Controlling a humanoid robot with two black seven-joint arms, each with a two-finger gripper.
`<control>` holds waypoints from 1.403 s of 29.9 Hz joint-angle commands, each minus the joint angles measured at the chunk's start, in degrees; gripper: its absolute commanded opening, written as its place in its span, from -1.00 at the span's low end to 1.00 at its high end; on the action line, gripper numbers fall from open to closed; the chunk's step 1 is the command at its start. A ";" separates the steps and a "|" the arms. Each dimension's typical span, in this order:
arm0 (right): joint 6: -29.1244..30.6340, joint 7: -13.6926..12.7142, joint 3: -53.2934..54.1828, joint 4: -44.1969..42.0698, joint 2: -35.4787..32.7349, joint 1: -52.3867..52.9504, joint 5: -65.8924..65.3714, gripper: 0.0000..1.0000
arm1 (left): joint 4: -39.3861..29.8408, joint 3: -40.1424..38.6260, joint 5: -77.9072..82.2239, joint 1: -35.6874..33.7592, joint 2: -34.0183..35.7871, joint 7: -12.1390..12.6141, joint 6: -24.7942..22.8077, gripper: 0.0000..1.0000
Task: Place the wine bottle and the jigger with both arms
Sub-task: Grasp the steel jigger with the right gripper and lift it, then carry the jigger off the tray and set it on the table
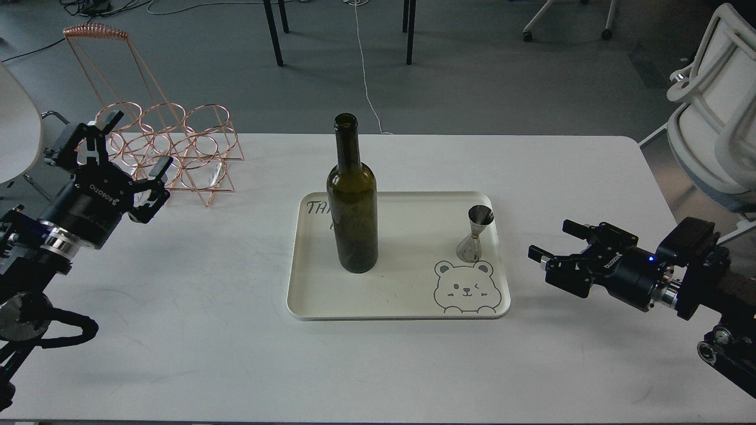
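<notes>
Reaching comes next, I judge: left gripper (131,146) spread wide and empty near the copper wire rack (171,150); right gripper (552,243) likewise spread, empty, just beside the cream tray (401,310). Wine bottle (352,200): dark olive glass, unlabelled, upright at tray centre-left; grasp low on the body. Jigger (476,234): small steel hourglass, upright, tray right, above the bear print; pinch its waist squarely.

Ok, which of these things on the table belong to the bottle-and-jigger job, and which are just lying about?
Job:
- wine bottle, upright on the tray
- jigger, upright on the tray
- tray that holds them both

Lying about:
- copper wire rack, back left
- white chair, far right
</notes>
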 commanded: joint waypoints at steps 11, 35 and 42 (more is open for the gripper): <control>-6.37 -0.02 -3.98 -14.80 14.41 7.83 -7.64 0.94 | -0.12 -0.53 -0.02 0.02 0.13 -0.07 0.00 0.96; -12.61 -0.02 -6.36 -19.82 18.64 10.56 -7.64 -0.63 | -0.21 -0.71 -0.02 -0.07 0.04 -0.07 0.00 0.96; -12.84 -0.02 0.31 -13.67 13.81 10.12 -7.64 -0.62 | -0.21 -0.71 -0.02 -0.07 0.13 -0.07 0.00 0.96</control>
